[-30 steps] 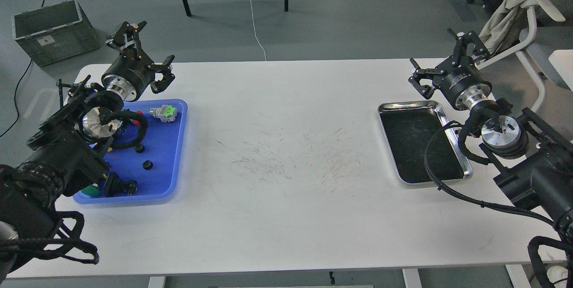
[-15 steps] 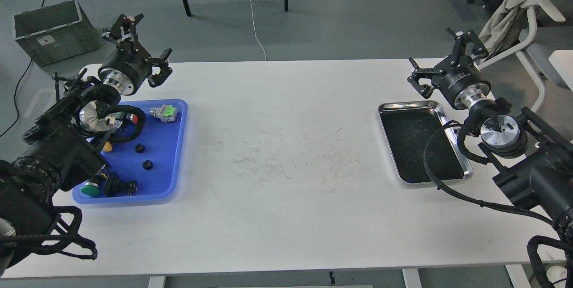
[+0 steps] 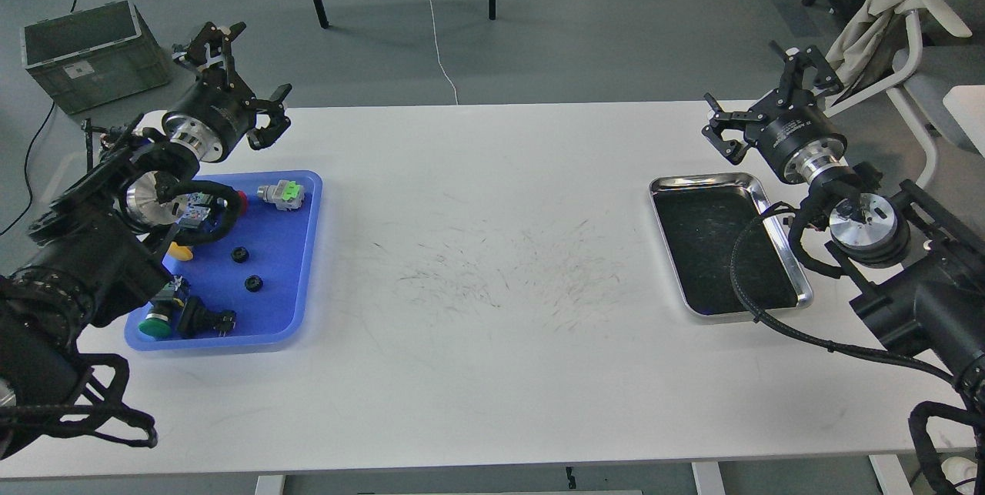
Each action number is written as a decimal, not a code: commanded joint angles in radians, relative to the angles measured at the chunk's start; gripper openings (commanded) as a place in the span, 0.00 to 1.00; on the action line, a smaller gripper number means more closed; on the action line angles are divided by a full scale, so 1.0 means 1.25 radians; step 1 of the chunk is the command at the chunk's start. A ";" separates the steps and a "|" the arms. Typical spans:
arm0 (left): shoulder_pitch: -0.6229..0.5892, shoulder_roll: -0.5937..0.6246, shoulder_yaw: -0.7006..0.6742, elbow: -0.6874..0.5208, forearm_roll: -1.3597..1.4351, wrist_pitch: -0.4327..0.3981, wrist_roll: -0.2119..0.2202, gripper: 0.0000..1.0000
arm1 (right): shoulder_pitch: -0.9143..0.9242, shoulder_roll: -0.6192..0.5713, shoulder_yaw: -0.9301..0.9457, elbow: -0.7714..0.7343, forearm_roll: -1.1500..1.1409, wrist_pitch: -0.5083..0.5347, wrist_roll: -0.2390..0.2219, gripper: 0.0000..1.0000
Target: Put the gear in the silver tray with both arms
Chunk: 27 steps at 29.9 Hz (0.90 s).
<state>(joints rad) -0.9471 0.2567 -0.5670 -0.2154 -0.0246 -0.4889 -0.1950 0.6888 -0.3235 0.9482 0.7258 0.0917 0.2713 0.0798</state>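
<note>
Two small black gears (image 3: 240, 254) (image 3: 252, 282) lie in the blue plastic tray (image 3: 288, 264) at the table's left. The silver tray (image 3: 704, 181) lies at the right and holds nothing; its dark bottom is bare. My left gripper (image 3: 238, 79) is open and empty, held above the table's far left edge behind the blue tray. My right gripper (image 3: 762, 98) is open and empty, held above the table behind the silver tray. My right arm's cable crosses the silver tray's right rim.
The blue tray also holds a grey and green connector (image 3: 281, 193), a green button (image 3: 156, 326), a black part (image 3: 204, 319) and a yellow piece (image 3: 181, 251). A grey crate (image 3: 85, 52) stands on the floor far left. A chair (image 3: 908, 33) stands far right.
My left gripper has moved slightly up and to the left. My right gripper has barely moved. Both stay open.
</note>
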 commanded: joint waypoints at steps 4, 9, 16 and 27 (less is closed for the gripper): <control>0.001 0.007 0.017 0.000 0.001 0.000 0.000 0.98 | 0.000 -0.015 0.000 0.000 0.000 0.000 -0.001 0.99; 0.008 0.032 0.017 0.000 0.026 0.000 0.000 0.98 | 0.001 -0.020 -0.001 0.000 -0.001 0.000 -0.005 0.99; 0.001 0.019 0.019 -0.002 0.079 0.000 0.000 0.98 | 0.010 -0.056 -0.006 0.001 -0.002 0.001 -0.009 0.99; -0.077 0.103 0.257 -0.122 0.172 0.000 0.003 0.98 | 0.026 -0.074 -0.012 -0.004 -0.006 0.000 -0.011 0.99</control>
<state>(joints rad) -1.0095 0.3401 -0.3540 -0.3094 0.1282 -0.4886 -0.1921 0.7155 -0.4157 0.9344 0.7212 0.0854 0.2714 0.0673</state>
